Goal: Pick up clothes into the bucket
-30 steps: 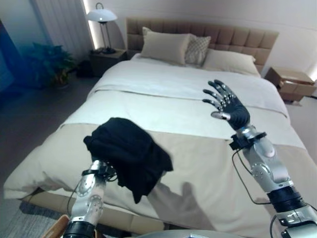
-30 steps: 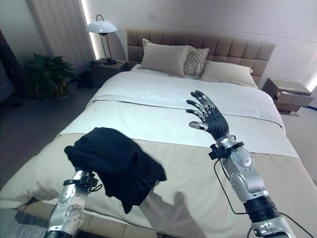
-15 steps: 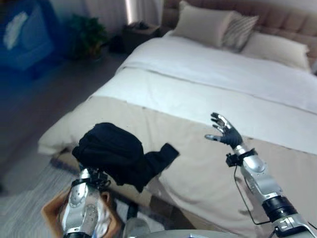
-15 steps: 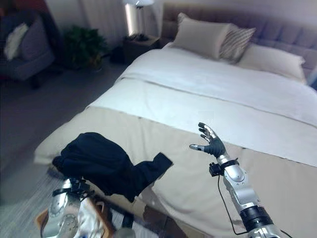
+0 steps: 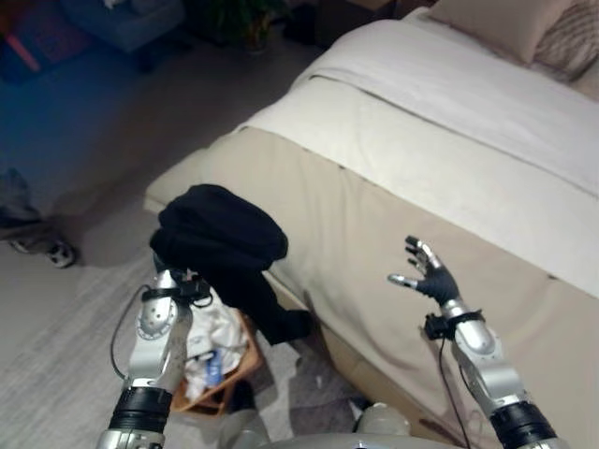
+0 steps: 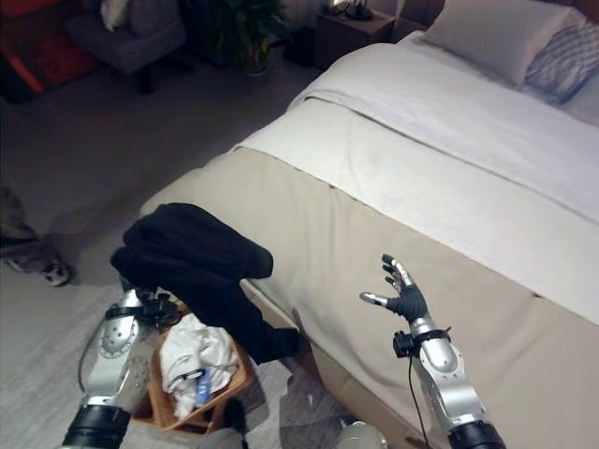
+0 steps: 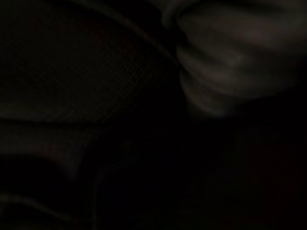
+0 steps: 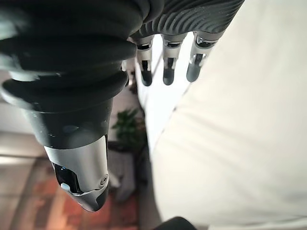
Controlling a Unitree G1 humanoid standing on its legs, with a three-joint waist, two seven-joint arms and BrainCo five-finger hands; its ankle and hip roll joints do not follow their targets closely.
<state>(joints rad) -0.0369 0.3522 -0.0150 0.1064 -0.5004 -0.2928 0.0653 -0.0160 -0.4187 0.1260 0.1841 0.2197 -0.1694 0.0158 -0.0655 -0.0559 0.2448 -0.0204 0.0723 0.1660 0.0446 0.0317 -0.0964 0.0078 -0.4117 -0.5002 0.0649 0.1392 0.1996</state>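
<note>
Now the black garment [image 6: 192,262] hangs draped over the left hand [image 6: 145,304], bunched on top with one end trailing down past the rim of the wooden basket [image 6: 229,383] on the floor beside the bed [image 6: 374,215]. The hand is buried under the cloth, so I cannot tell how its fingers stand; its wrist view gives just dark folds of fabric. The basket has white clothes [image 6: 192,351] in it. A second ago the garment was held up over the tan foot of the bed and only the basket's rim was in sight; since then the camera has swung down and to the left, and the garment now sits over the basket at the bed's corner. The right hand [image 6: 401,297] holds nothing, fingers spread and straight above the tan cover, lower than before.
</note>
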